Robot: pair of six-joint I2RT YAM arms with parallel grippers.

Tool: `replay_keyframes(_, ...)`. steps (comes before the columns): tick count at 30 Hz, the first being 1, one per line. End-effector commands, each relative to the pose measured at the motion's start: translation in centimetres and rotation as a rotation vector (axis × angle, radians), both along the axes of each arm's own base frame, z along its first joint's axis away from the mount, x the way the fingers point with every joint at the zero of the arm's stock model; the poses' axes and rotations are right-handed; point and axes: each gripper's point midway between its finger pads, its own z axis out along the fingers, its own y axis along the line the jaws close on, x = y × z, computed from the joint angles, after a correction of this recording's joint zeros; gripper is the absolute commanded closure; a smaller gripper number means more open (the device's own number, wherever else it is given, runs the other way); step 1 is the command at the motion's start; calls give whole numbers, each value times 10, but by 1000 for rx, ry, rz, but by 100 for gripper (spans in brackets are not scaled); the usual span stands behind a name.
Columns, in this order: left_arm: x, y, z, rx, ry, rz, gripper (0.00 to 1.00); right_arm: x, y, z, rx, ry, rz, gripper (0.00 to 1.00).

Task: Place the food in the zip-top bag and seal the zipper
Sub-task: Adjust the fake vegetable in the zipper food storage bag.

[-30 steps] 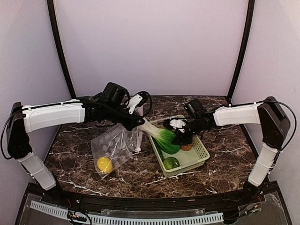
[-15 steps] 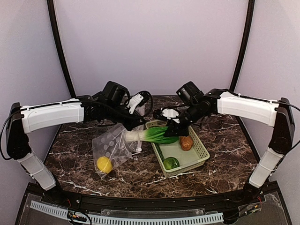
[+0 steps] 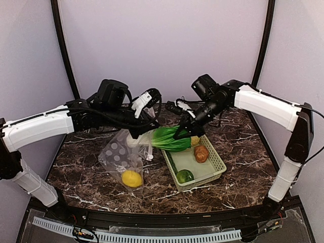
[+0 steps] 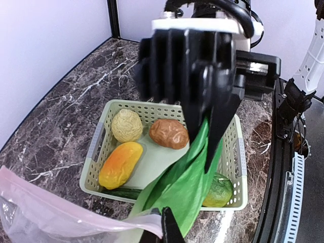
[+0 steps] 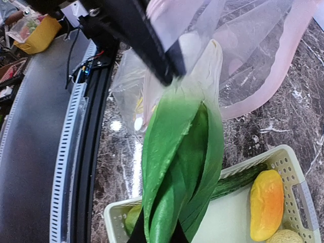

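Hanging open left of the basket (image 3: 218, 163): bag (image 3: 117, 152), left gripper (image 3: 136, 135) clamping its zipper (image 4: 76, 217) edge. Poking stem-first at the mouth: bok choy (image 3: 169, 140), right gripper (image 3: 184, 132) squeezing its leaves. Lying bagged already: lemon (image 3: 131, 178). Waiting in the basket: potato (image 3: 201, 153), orange piece (image 4: 120, 164), others. Sealing pending.

The top view looks down from behind the arms over the whole counter (image 3: 76, 167). The wrist views sit close behind the left pincer (image 3: 134, 137) and right pincer (image 3: 182, 133), facing each other, sharing the bok choy (image 3: 167, 139) between them and the basket (image 4: 96, 147).
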Motion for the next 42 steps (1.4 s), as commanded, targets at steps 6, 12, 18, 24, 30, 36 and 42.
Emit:
replay_keyframes(6,-11,16,8,63,-70,-41,99,-52,-22,61,182,136,159,100)
replay_keyframes(12,-31,3,25,-12,-37,-158,99,-31,3,47,127,329,83,100)
replay_keyframes(18,-34,0,26,-42,-33,-166,99,-10,25,60,144,468,-39,100)
replay_keyframes(24,-42,-13,29,-97,-27,-203,99,-5,43,65,179,697,-35,100)
replay_keyframes(30,-41,-20,41,-115,-66,-185,99,-1,59,57,171,765,-47,66)
replay_keyframes(36,-21,4,53,-137,-157,-10,99,13,26,85,219,558,-145,40)
replay_keyframes(42,-15,22,29,-91,-140,79,99,32,3,81,164,278,-311,39)
